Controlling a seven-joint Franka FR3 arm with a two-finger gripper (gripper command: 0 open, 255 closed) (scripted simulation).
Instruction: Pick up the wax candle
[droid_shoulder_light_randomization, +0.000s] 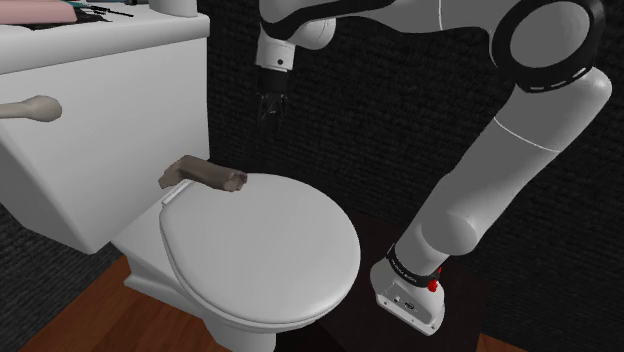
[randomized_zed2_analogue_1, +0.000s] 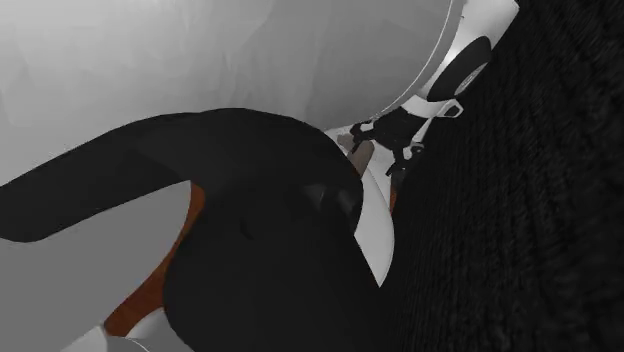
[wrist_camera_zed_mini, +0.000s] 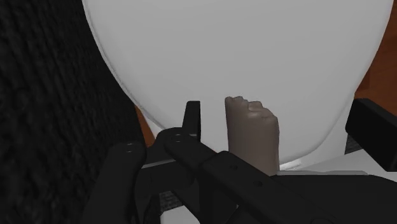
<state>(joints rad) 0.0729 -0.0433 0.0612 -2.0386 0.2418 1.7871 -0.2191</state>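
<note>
A stubby grey-brown candle (droid_shoulder_light_randomization: 205, 176) lies on its side at the back of the closed white toilet lid (droid_shoulder_light_randomization: 260, 250), close to the tank. My black gripper (droid_shoulder_light_randomization: 270, 110) hangs above the lid, higher than the candle and off toward the shoulder view's right, in front of the dark wall. In the wrist view the candle (wrist_camera_zed_mini: 252, 130) appears end-on below the hand, between the two fingers of the gripper (wrist_camera_zed_mini: 280, 107). One finger (wrist_camera_zed_mini: 193, 118) stands clear of it on one side. The fingers are open and touch nothing.
The white tank (droid_shoulder_light_randomization: 100, 100) with its flush handle (droid_shoulder_light_randomization: 35, 108) rises behind the lid, small items (droid_shoulder_light_randomization: 90, 10) on top. A dark textured wall (droid_shoulder_light_randomization: 400, 110) stands close behind the arm. Wood floor (droid_shoulder_light_randomization: 100, 305) surrounds the bowl. A black arm link (randomized_zed2_analogue_1: 260, 240) blocks much of the second exterior view.
</note>
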